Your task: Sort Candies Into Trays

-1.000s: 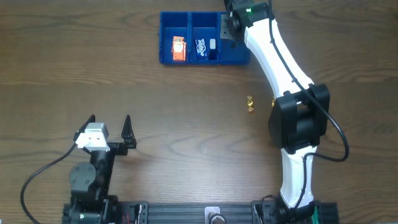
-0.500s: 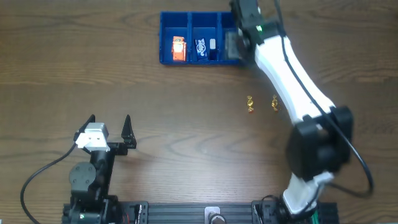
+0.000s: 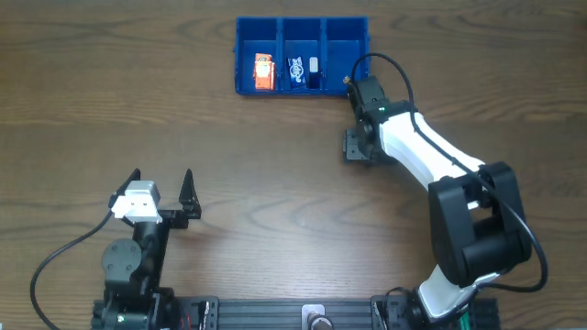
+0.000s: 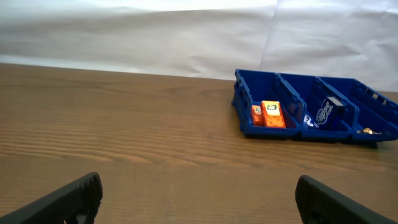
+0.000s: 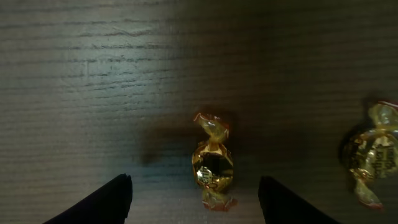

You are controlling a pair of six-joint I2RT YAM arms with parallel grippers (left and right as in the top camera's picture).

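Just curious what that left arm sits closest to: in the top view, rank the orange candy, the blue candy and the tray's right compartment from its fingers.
1. orange candy, in the tray's left compartment.
2. blue candy, middle compartment.
3. right compartment, farthest from the left arm's fingers.

Right gripper [image 5: 196,182] straddles gold candy [image 5: 213,165] with fingers spread, a gap on each side. Second candy [image 5: 372,155] lies just outside one finger. A wide stretch of table [image 3: 229,156] separates left gripper [image 4: 199,190] from blue tray [image 3: 303,92].
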